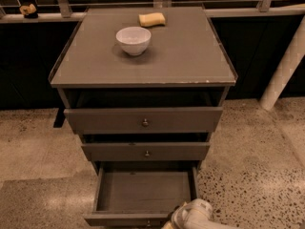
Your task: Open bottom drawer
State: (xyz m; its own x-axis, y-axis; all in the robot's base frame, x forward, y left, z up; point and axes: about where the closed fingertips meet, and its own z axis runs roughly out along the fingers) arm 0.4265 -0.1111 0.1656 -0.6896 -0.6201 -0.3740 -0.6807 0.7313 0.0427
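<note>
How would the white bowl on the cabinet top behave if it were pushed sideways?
The white bowl looks like glazed ceramic, so it is probably stiff, breakable and rather slippery on the smooth cabinet top. It stands upright and is wider than tall, so it would likely slide, not tip. The gripper is far off, low by the open bottom drawer.

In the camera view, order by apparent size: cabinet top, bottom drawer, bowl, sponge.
1. cabinet top
2. bottom drawer, pulled open
3. bowl
4. sponge; it sits farther back, so the gap to the bowl is unsure

The gripper is by the drawer's front, at the picture's bottom edge.
</note>
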